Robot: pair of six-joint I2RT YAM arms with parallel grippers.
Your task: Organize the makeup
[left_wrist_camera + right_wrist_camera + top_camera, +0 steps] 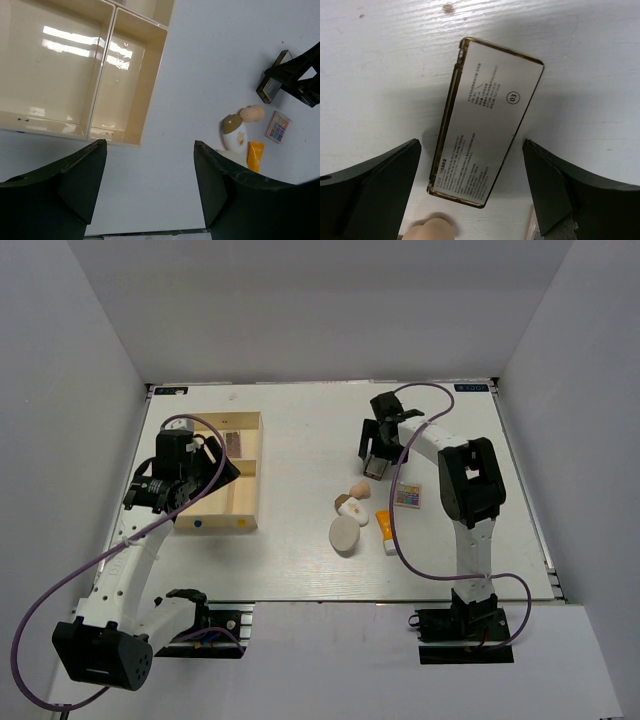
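A slim rectangular case (487, 150) lies flat on the table, label side up. My right gripper (471, 142) is open and straddles it, a finger on each side, not touching; it also shows in the top view (378, 458). Near it lie a beige egg-shaped sponge (358, 490), a multicolour palette (408, 495), an orange tube (385, 528), a cream round compact (344, 535) and a white brown-capped bottle (350, 508). My left gripper (149, 143) is open and empty, above the table by the wooden tray (155, 80). A dark slim item (234, 440) lies in the tray's far compartment.
The wooden tray (258, 470) stands at the left of the table, its two large near compartments showing nothing in them in the left wrist view. White walls close in the table on three sides.
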